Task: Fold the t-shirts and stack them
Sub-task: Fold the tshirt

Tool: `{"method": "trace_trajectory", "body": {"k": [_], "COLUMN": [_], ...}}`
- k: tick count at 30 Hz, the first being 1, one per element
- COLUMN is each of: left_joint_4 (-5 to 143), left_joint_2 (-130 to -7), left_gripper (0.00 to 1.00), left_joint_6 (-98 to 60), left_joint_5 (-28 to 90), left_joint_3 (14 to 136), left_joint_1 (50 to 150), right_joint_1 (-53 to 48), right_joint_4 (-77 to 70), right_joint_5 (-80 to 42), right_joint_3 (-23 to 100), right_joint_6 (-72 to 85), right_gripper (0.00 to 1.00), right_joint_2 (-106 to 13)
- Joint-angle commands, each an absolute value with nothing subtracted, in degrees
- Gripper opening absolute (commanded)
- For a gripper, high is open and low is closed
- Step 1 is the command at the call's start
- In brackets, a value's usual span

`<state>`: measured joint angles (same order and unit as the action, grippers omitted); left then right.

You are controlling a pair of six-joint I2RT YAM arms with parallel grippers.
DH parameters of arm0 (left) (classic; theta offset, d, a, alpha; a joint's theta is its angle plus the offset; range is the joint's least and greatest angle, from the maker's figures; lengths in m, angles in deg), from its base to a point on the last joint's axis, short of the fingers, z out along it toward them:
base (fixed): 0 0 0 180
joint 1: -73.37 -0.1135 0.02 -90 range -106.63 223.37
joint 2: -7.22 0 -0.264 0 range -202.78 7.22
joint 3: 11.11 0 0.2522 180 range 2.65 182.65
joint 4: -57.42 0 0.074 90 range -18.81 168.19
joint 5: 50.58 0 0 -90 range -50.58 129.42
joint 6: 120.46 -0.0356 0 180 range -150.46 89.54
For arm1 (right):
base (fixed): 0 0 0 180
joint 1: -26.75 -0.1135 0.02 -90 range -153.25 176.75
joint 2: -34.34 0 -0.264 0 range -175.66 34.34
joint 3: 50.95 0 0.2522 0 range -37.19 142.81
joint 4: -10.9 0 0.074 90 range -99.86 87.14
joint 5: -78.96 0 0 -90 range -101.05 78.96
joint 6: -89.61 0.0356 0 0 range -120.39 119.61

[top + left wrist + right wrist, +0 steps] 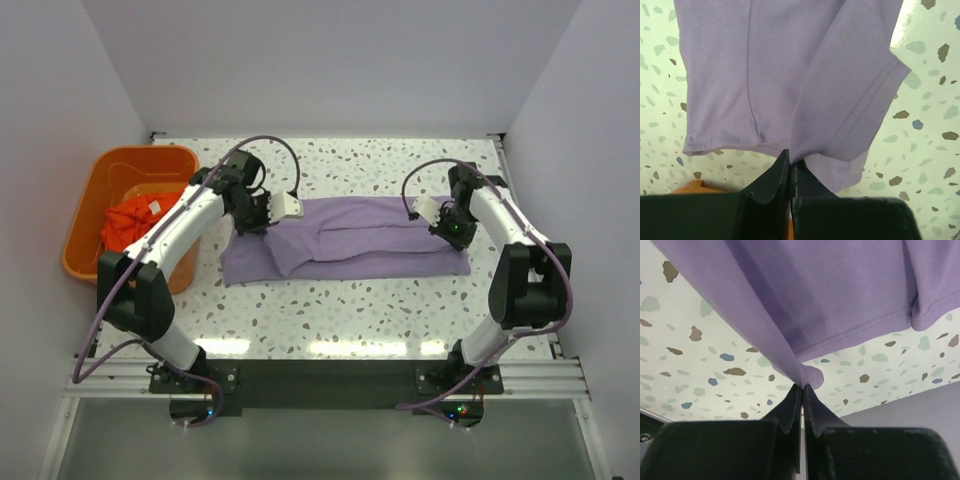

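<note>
The lavender-purple t-shirt [350, 240] lies folded into a long band across the middle of the table. My left gripper [250, 218] is shut on its left end; the left wrist view shows the cloth [785, 75] pinched between the black fingers [772, 175], with a sleeve hem at right. My right gripper [452, 228] is shut on the shirt's right end, a fold of cloth [805, 300] pinched at the fingertips [792, 400]. The orange-red t-shirt [132, 222] lies crumpled in the basket at far left.
The rigid orange plastic basket [88, 195] stands at the table's left edge, close to my left arm. White walls enclose the speckled table [350, 310] on three sides. A metal rail runs along the near edge.
</note>
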<state>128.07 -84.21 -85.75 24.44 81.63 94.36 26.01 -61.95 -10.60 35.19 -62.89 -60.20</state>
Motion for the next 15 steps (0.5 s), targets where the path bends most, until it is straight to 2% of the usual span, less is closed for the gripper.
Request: {"method": "trace_trajectory", "body": {"k": [1,15], "left_joint_4": [126.0,126.9], "left_joint_2": [-87.0,-97.5], "left_gripper": [0.00,0.00], "left_joint_6": [-88.6,-91.5], "left_joint_5": [23.0,23.6], "left_joint_3": [86.1,95.5], "left_joint_1": [93.4,91.0], "right_joint_1": [26.1,26.1], "right_joint_4": [-62.0,-59.3], "right_joint_5": [-10.0,-8.3], "right_joint_3": [39.0,43.5], "right_joint_6": [-61.9,-60.3], "right_gripper": [0.00,0.00], "right_joint_2": [-62.3,-68.4]}}
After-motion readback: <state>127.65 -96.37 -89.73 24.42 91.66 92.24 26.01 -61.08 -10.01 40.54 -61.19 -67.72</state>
